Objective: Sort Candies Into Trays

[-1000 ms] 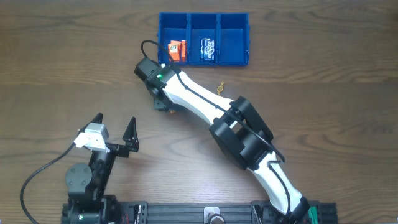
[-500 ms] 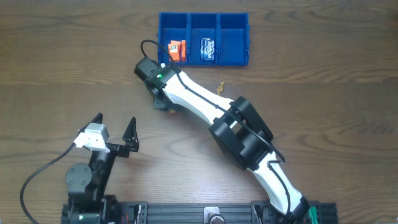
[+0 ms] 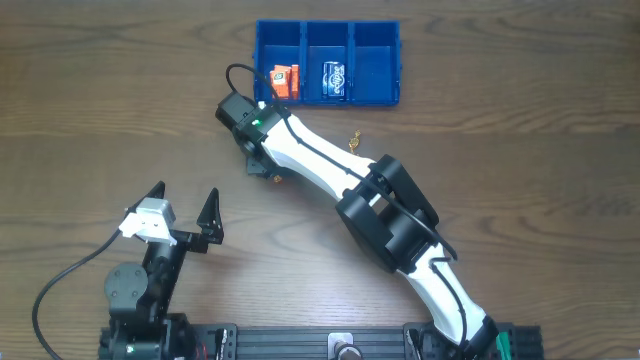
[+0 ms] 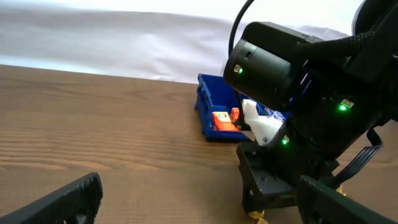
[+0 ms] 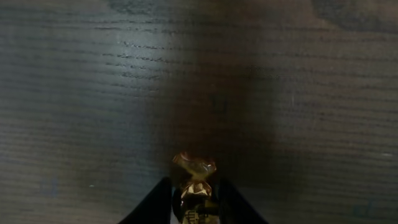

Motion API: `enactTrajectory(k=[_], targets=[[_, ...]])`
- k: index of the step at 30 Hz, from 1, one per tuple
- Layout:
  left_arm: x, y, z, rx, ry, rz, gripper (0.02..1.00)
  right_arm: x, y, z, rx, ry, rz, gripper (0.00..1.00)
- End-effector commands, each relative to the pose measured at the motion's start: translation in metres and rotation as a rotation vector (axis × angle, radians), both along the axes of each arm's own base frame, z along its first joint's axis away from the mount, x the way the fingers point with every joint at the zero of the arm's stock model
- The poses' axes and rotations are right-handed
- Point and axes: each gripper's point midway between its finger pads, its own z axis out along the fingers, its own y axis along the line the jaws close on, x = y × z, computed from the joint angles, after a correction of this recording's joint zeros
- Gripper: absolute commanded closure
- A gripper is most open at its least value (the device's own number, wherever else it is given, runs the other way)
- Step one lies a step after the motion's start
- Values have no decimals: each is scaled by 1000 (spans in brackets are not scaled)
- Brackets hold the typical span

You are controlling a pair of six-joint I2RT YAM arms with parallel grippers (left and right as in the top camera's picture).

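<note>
A blue three-compartment tray stands at the far middle of the table. An orange candy lies in its left compartment and a blue candy in the middle one. My right gripper has crossed to the left and sits low over the wood, just in front of the tray's left corner. It is shut on a gold-wrapped candy, which peeks out under it in the left wrist view. A second gold candy lies loose on the table beside the right arm. My left gripper stands open near its base, holding nothing.
The right arm stretches diagonally across the middle of the table. A white wall or sheet runs behind the table's far edge. Bare wood lies to the left and right of the tray.
</note>
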Motion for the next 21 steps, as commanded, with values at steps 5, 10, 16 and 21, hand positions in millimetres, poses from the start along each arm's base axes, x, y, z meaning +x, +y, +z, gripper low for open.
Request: enactTrajectory(k=[5, 10, 16, 21], targets=[[-2, -5, -17, -7, 51, -33, 20, 2, -5, -9, -24, 2, -13, 814], [-2, -5, -17, -8, 51, -33, 20, 2, -4, -8, -23, 1, -12, 822], [-2, -5, -17, -7, 51, -33, 23, 13, -4, 23, -22, -17, 17, 840], [-2, -5, -17, -8, 51, -33, 20, 36, -16, 87, -28, -122, 28, 847]])
